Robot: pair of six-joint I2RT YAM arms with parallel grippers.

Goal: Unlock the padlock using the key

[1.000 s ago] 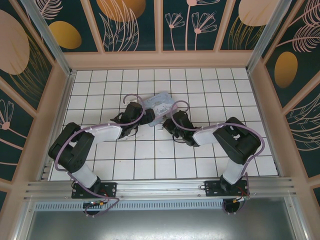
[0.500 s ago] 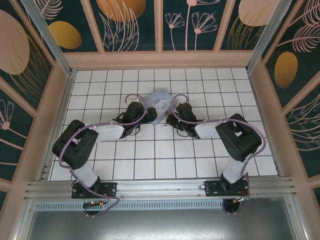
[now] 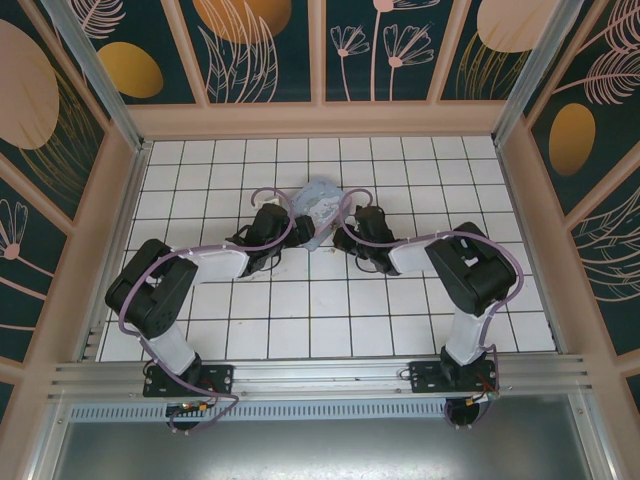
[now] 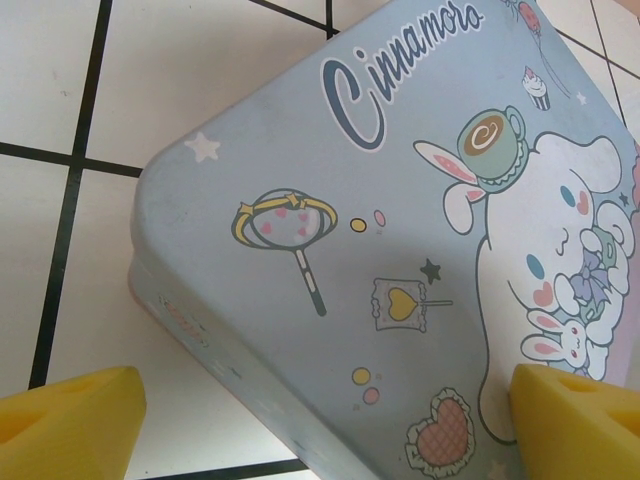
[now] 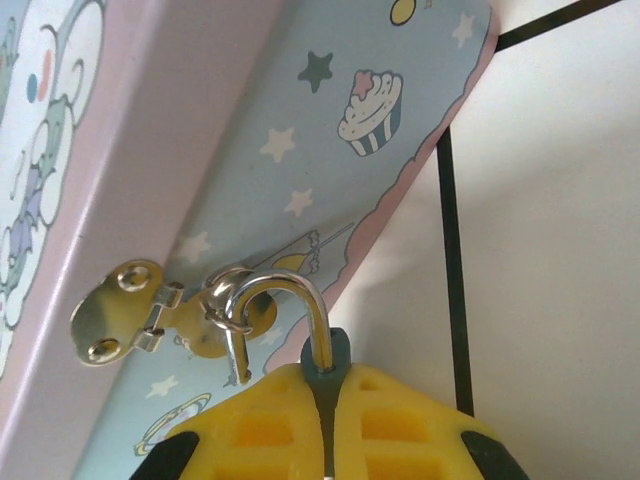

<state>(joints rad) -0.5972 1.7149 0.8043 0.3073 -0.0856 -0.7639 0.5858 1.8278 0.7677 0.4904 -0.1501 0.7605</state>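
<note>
The right fingers (image 5: 260,430), having turned over the last second, are pressed together on the teal padlock (image 5: 325,356). Its shackle (image 5: 285,288) hangs through the tin's hasp (image 5: 130,310). The left fingers (image 4: 70,415) stay spread around the tin's corner on the tiled surface (image 5: 560,250), so the lock looks steadied, with unlocking seemingly already done.

We record the following:
- Tin box (image 3: 320,200): on the table (image 3: 250,330), at its middle, toward the rear wall.
- Left pincer (image 3: 300,232): just left of the box, with one finger on either side of the box's near corner.
- Right pincer (image 3: 343,236): just right of the box.
- Hasp (image 5: 125,310): on the box's side wall.
- Padlock (image 5: 322,350): hanging from the hasp, its body between the right pincer's fingers.
</note>
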